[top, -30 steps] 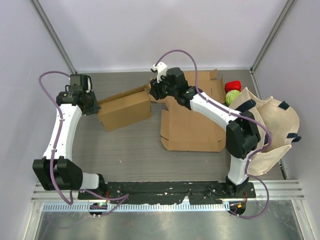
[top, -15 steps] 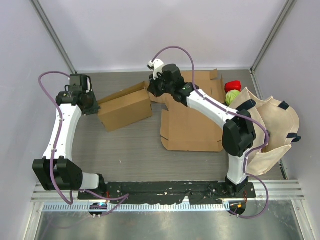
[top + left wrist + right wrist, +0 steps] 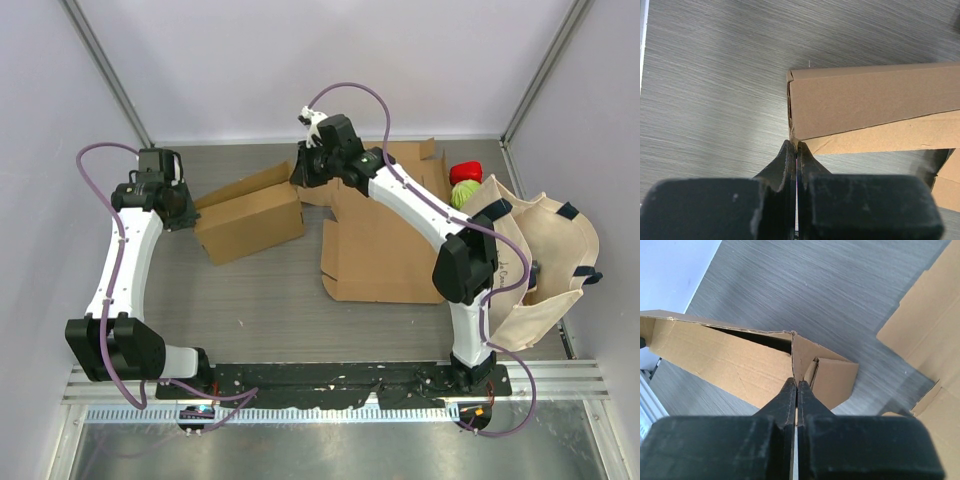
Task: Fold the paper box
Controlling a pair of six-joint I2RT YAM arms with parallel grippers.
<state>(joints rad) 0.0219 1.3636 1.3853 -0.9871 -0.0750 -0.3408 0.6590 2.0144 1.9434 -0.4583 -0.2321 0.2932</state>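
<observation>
The paper box [image 3: 250, 222] lies lengthwise between the arms on the worktop [image 3: 260, 300]; the left claw [image 3: 797, 150], closed tight, touches its left-end corner; the right claw [image 3: 796, 387], likewise closed, meets the right-end flap.

Overhead view from behind, wrist cameras close (all sharing the box [image 3: 250, 218])

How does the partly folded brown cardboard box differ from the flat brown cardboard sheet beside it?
The partly folded brown cardboard box stands up as a hollow sleeve; the flat brown cardboard sheet lies unfolded. The left fingers and right fingers are shut at the box's ends; the sheet is not gripped. The sheet spreads wider than the box. Both are plain brown cardboard.
</observation>
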